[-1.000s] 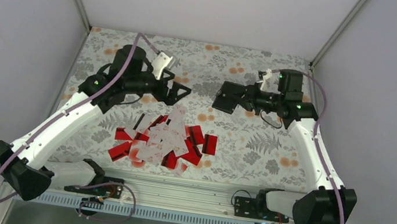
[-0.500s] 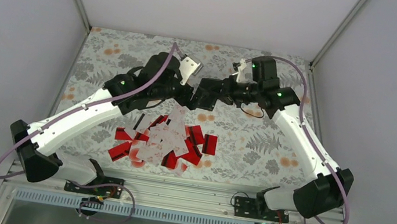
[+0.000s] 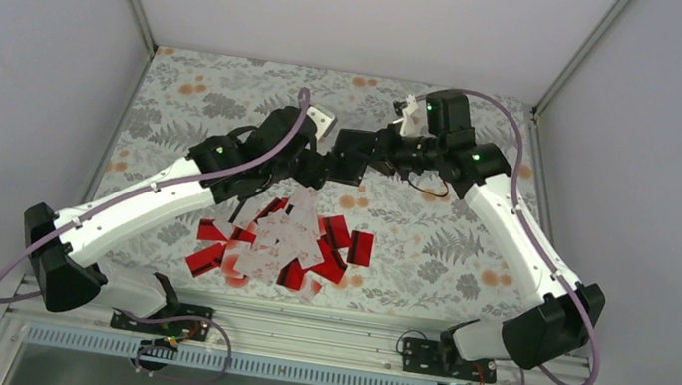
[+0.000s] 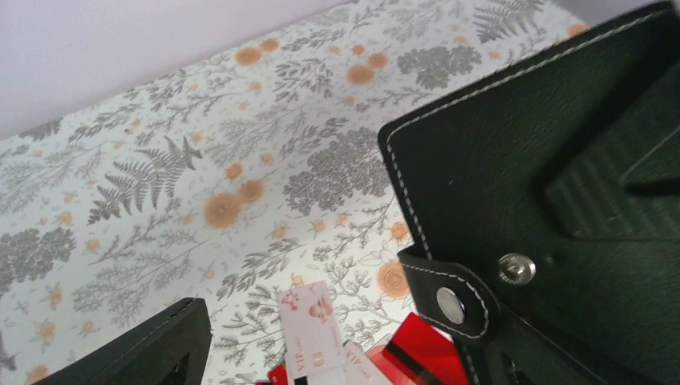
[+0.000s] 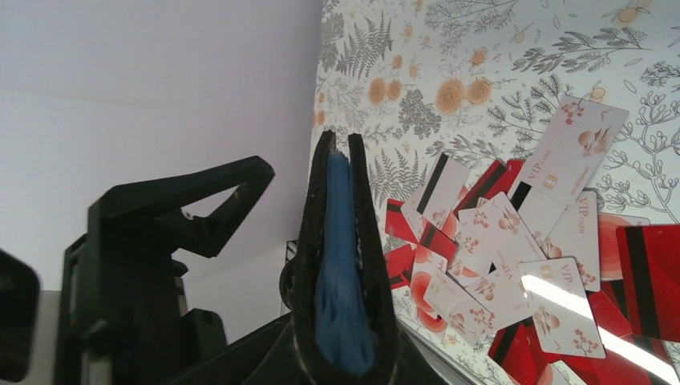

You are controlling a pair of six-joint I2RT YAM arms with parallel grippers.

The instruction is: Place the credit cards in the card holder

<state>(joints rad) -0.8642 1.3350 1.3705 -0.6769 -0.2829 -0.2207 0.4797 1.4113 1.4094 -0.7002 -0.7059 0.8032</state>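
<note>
The credit cards (image 3: 284,245), red ones and pale ones, lie in a loose heap on the near middle of the table; they also show as cards (image 4: 321,337) below my left fingers and cards (image 5: 545,265) to the right. The card holder (image 3: 352,157), a black wallet, hangs above the table behind the heap. My right gripper (image 3: 375,151) is shut on it. In the right wrist view the holder (image 5: 341,265) stands edge on, slightly parted, blue inside. My left gripper (image 3: 316,166) is open right beside it; the holder (image 4: 521,176) with its snap strap fills the right of that view.
A floral cloth covers the table (image 3: 450,248). Grey walls close in the left, back and right. An aluminium rail (image 3: 317,335) with both arm bases runs along the near edge. The left gripper's black finger (image 5: 192,212) shows beside the holder in the right wrist view.
Both arms have swung in toward the middle. The right gripper carried the card holder leftward, and the left gripper turned nearly in place and now meets the holder above the heap.
</note>
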